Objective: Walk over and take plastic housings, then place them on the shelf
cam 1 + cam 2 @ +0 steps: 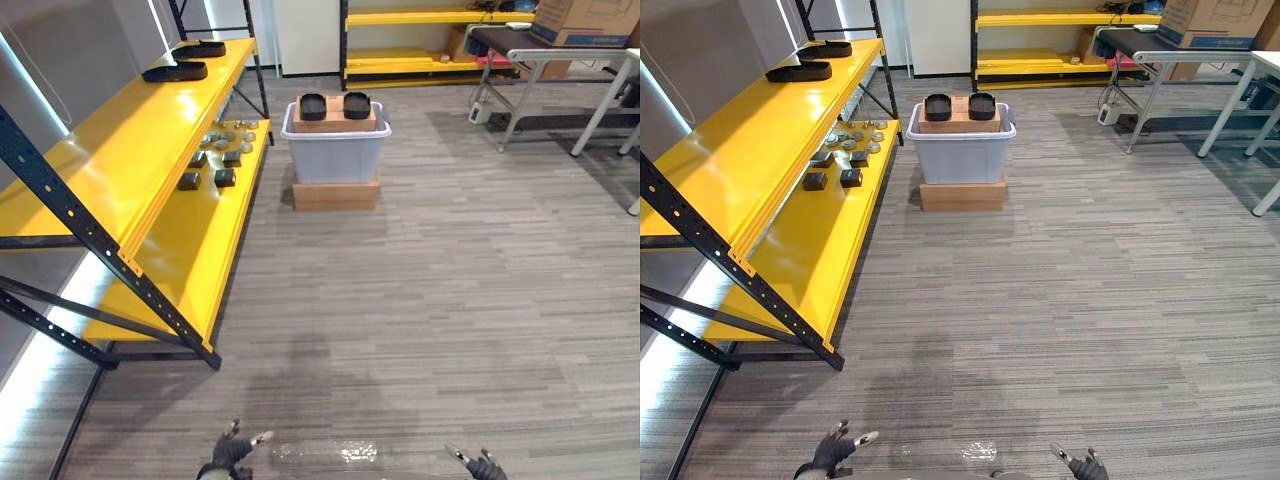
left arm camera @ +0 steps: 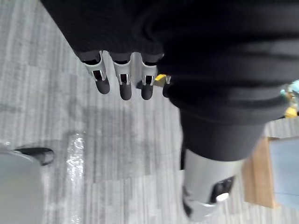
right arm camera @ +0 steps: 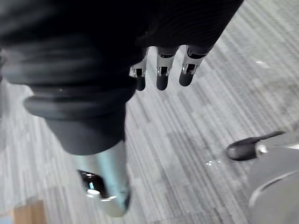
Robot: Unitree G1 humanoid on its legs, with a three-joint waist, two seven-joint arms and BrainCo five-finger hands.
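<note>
Two black plastic housings (image 1: 313,105) (image 1: 357,104) lie side by side on a cardboard box set in a grey bin (image 1: 335,155), far ahead across the floor. Two more black housings (image 1: 175,71) (image 1: 198,48) rest on the top level of the yellow shelf (image 1: 130,150) along the left. My left hand (image 1: 230,455) and right hand (image 1: 483,467) hang low at the near edge, far from the bin. Both are open and hold nothing; straight fingers (image 2: 121,86) and fingers (image 3: 161,79) point down at the carpet.
The bin stands on a low cardboard box (image 1: 336,193). Several small metal parts (image 1: 222,150) lie on the shelf's lower level. A dark table (image 1: 545,45) with a cardboard box (image 1: 585,20) stands at the back right, and a second yellow rack (image 1: 420,18) at the back.
</note>
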